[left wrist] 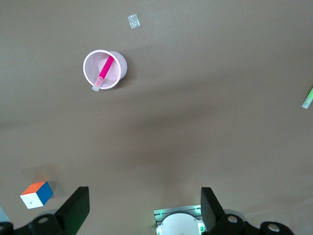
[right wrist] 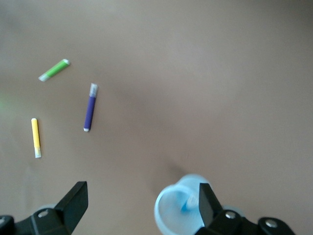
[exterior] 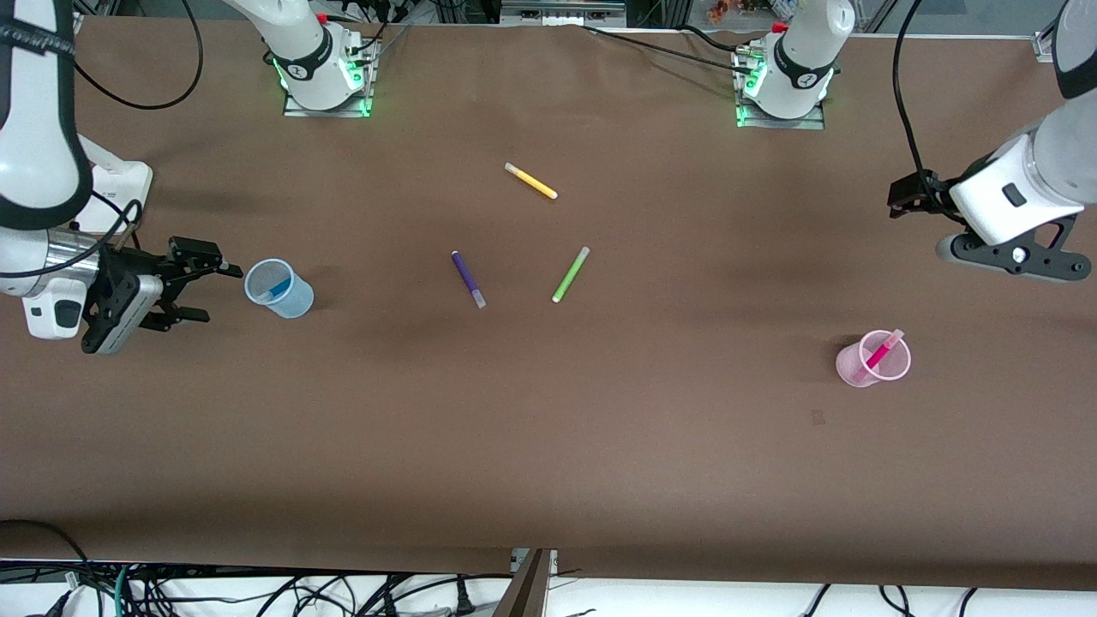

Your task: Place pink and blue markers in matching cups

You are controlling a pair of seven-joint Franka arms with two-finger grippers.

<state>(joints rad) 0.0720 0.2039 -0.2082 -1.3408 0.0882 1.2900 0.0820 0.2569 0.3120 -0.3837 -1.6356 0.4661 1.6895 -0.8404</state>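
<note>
The pale blue cup (exterior: 278, 289) stands upright toward the right arm's end of the table, with the blue marker (exterior: 272, 290) leaning inside it. My right gripper (exterior: 214, 293) is open and empty held high above the table. In the right wrist view the cup (right wrist: 171, 213) and marker (right wrist: 186, 206) show close to one finger (right wrist: 208, 203). The pale pink cup (exterior: 872, 360) stands toward the left arm's end, with the pink marker (exterior: 883, 350) leaning in it, cap above the rim. My left gripper (exterior: 898, 199) is open and empty, held high and well apart from the pink cup (left wrist: 105, 68).
A yellow pen (exterior: 531, 181), a dark purple pen (exterior: 468, 278) and a lime green pen (exterior: 570, 274) lie loose in the middle of the table. A colour cube (left wrist: 36, 194) shows in the left wrist view. The arm bases (exterior: 326, 77) stand along the top edge.
</note>
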